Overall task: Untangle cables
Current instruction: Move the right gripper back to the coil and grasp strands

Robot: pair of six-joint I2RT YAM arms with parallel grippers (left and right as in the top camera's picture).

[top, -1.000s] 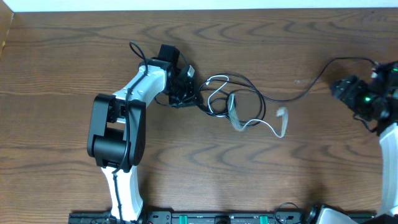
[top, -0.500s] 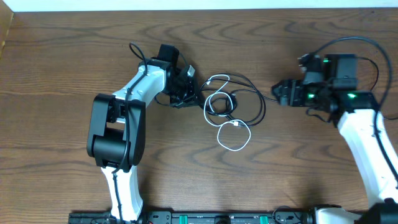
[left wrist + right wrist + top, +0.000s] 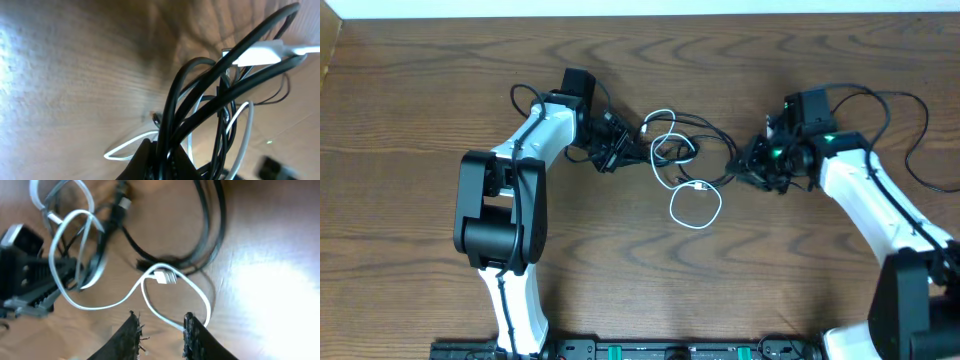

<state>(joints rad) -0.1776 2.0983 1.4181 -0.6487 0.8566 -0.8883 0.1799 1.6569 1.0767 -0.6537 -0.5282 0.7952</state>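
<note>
- A dark, wood-grained worktop (image 3: 420, 100) was seen from above. The white and black left arm (image 3: 535, 140) was reached in toward its middle.
- The left jaws were closed on a bundle of thin black cords (image 3: 170, 115). In the left wrist view the cords were seen fanning out from the clamped tips, with a flat white plug (image 3: 260, 52) lying behind them.
- The tangle was laid mid-worktop between the two arms, touching the left jaws. Several black loops were overlapped there with the upper turns of one thin white cord (image 3: 720, 207).
- Below the tangle, the white cord was spread into an open loop, flat on the wood. Its small plug end (image 3: 161, 276) was turned back inside that loop.
- At the tangle's right edge, the right jaws were held apart over the worktop, and nothing could be seen clamped between them. The lower curve of the white loop was found just ahead of the two dark fingers (image 3: 192, 337), with black loops lying beyond it.
- The step in hand was judged to be the second grasp, with one side anchored and the other not yet taken.
- For the next move, a single strand would need to be closed on and then drawn rightward, away from the anchored bundle, without the knot being tightened.
</note>
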